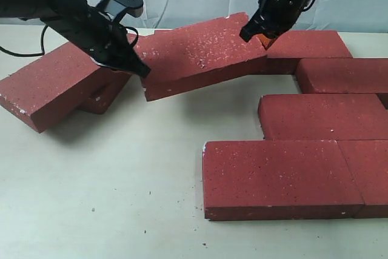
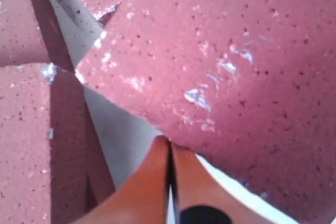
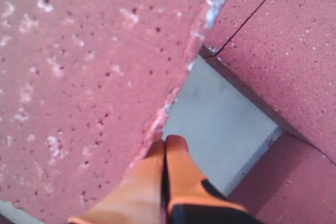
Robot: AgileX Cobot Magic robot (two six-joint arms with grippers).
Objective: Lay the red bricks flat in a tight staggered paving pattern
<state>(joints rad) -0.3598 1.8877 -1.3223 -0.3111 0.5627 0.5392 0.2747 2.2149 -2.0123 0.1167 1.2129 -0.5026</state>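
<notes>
Lifted brick (image 1: 200,56): it is held tilted above the table (image 1: 109,180), between the two grippers, with its shadow cast below.
Left gripper (image 1: 134,65): the orange fingers (image 2: 152,182) are pressed together, and their tips are set against the brick's left end.
Right gripper (image 1: 257,33): the fingers (image 3: 181,166) are likewise closed together, touching the brick's right edge.
Laid bricks (image 1: 279,177): these are set flat at the right in rows stepped back from one another, the front two edge to edge.
Leaning brick (image 1: 51,89): it is propped at the left on another brick (image 1: 103,92), which is partly hidden.
</notes>
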